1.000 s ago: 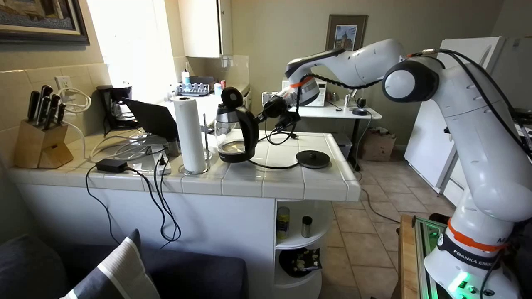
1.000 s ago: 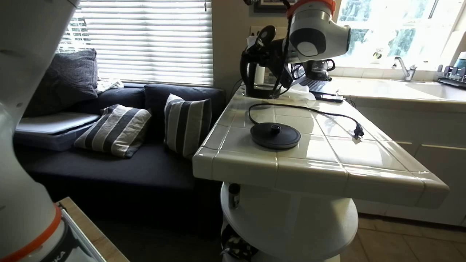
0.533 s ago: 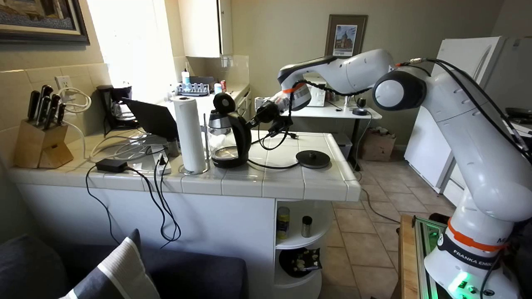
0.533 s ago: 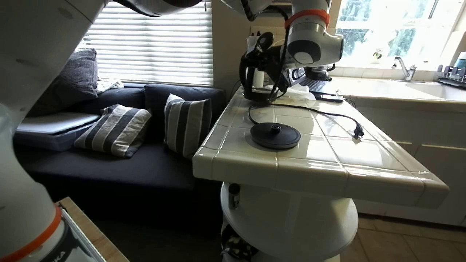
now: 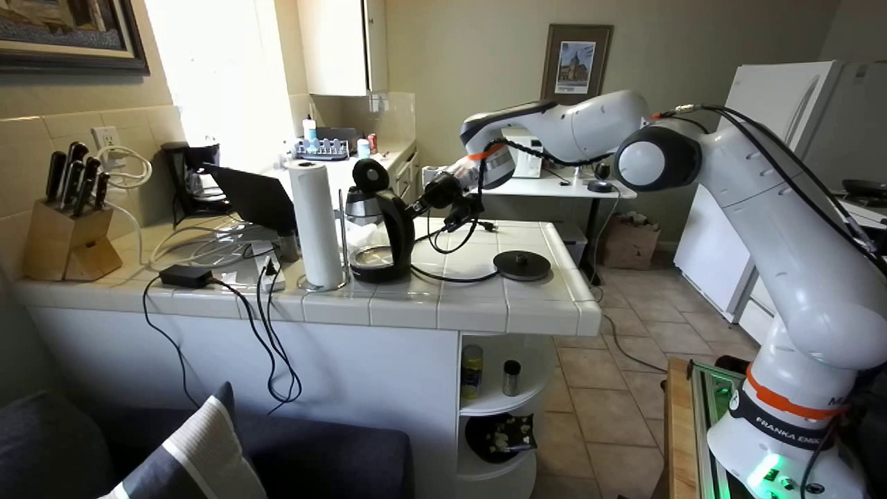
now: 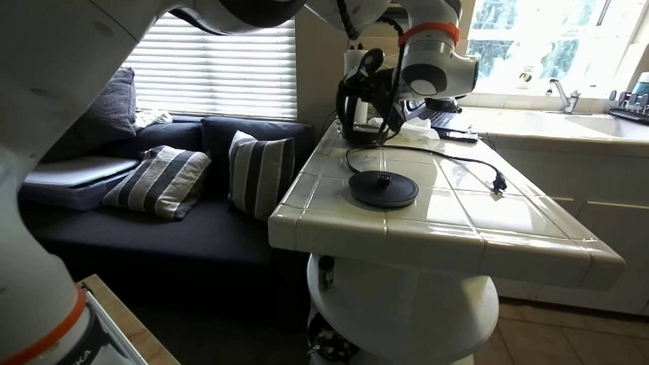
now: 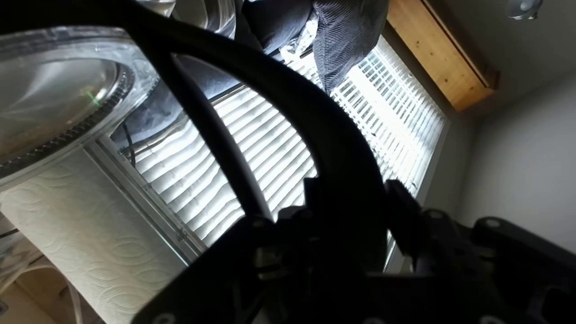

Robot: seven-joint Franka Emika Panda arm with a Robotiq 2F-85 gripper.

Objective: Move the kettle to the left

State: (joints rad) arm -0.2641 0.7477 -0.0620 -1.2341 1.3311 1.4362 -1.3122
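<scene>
The kettle has a clear glass body, a black base, a curved black handle and a raised lid. It stands nearly upright at the tiled counter, just beside the paper towel roll. Whether its base fully touches the tiles is hard to tell. It also shows in an exterior view, partly behind the arm. My gripper is at the upper part of the handle. In the wrist view the gripper fingers press on both sides of the dark handle, shut on it.
The white paper towel roll on its wire stand is close on the kettle's far side from the arm. A flat black disc with a cord lies near the counter's end. A laptop and knife block stand further back.
The kettle, held in my gripper, has come down and moved towards the paper towel roll. It was raised and slightly tilted; now it is nearly upright and lower. The arm has lowered with it.
</scene>
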